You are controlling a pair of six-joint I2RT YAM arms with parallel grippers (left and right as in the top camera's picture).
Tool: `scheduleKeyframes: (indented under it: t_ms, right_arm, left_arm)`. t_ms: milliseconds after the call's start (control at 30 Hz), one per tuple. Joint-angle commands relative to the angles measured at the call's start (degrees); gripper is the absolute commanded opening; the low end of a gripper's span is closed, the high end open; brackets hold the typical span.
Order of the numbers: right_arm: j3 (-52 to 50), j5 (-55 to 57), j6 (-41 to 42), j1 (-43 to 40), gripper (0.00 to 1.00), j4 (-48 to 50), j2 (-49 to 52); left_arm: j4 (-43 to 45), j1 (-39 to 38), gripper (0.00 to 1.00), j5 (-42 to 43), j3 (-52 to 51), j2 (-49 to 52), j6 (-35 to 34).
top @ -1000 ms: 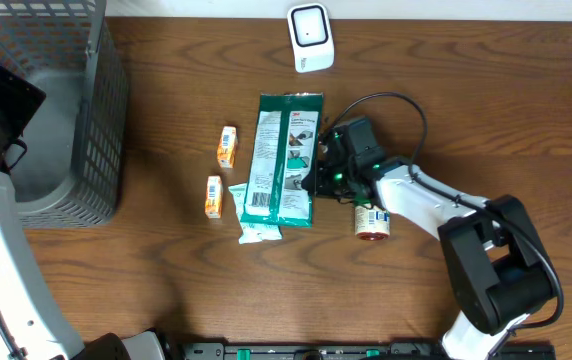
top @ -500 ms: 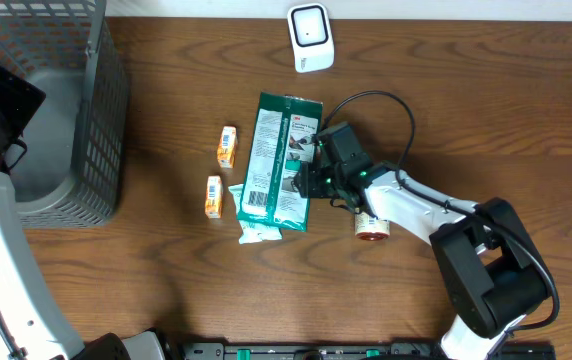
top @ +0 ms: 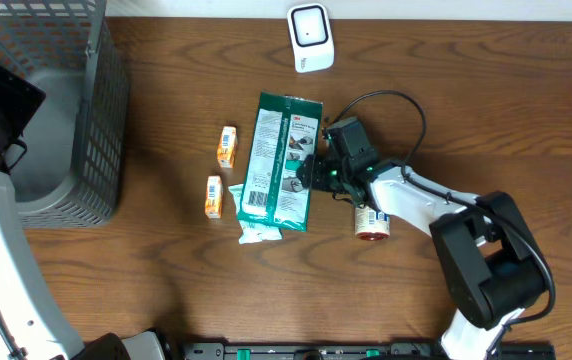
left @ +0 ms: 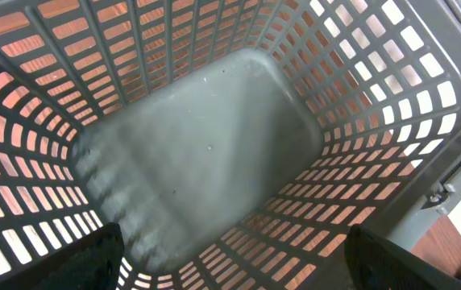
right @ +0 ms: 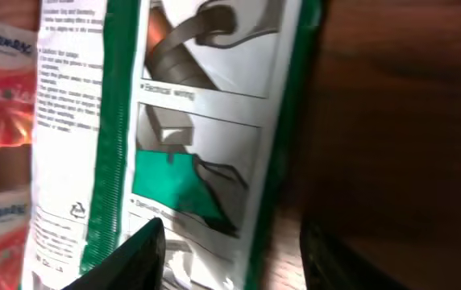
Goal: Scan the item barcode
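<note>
The table [top: 486, 90] is carrying everything, and by my judgement the scan is only beginning: nothing is being lifted and nothing is being shown to the scanner yet.

The basket [top: 96, 120] is standing at the left edge. The left gripper [left: 247, 258] is hanging over its bare inside with jaws spread wide, holding nothing.

The pack [top: 281, 150], green and white, is lying flat near the middle of the table with its printed face up. Its near end is overlapping a pale packet [top: 258, 233]. Its long axis is running from the far side of the table toward the near side, with the far end leaning slightly to the right. That far end is pointing roughly toward the scanner [top: 309, 38], which is sitting well apart at the far edge.

The right gripper [right: 230, 258] is sitting low at the pack's right long edge. Its jaws are standing partly apart astride that edge without pinching it, so the pack is not being held.

What looks like the barcode [top: 257, 199] is showing near the pack's near end, facing up and well apart from the scanner.

As I read it, three steps are remaining: closing on the pack, lifting it, and bringing the barcode to the scanner.
</note>
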Motion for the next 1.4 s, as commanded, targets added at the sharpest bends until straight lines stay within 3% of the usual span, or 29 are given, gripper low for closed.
scheduleKeyframes:
  t_ms: [0,267,400,567,600,633,667,967,1367]
  right_arm:
    - [-0.42,-5.81,2.64,0.02,0.48,1.73,3.96]
    - [-0.42,-10.71,2.64,-0.04,0.38,6.01,5.53]
    - [-0.42,-12.44,2.60,-0.13,0.27,8.24,5.53]
    - [-0.42,-12.55,2.58,-0.13,0.27,9.01,5.53]
    - [-0.42,-12.55,2.56,-0.13,0.24,9.29,5.53]
    - [-0.42,-12.55,2.56,-0.15,0.04,9.51,5.53]
    - [-0.42,-12.63,2.58,-0.22,0.01,9.84,5.53]
    - [-0.42,-28.55,-3.06,-5.84,0.01,8.46,3.80]
    - [-0.42,-30.01,-10.73,-8.79,0.01,-3.41,-5.44]
  left_arm:
    - [0.02,0.20,0.88,-0.28,0.20,0.11,0.37]
    - [0.02,0.20,0.88,-0.28,0.20,0.11,0.37]
    - [0.02,0.20,0.88,-0.28,0.20,0.11,0.37]
    - [0.02,0.20,0.88,-0.28,0.20,0.11,0.37]
    - [0.02,0.20,0.88,-0.28,0.20,0.11,0.37]
    - [0.02,0.20,0.88,-0.28,0.20,0.11,0.37]
    - [0.02,0.20,0.88,-0.28,0.20,0.11,0.37]
    - [0.02,0.20,0.88,-0.28,0.20,0.11,0.37]
    - [0.02,0.20,0.88,-0.28,0.20,0.11,0.37]
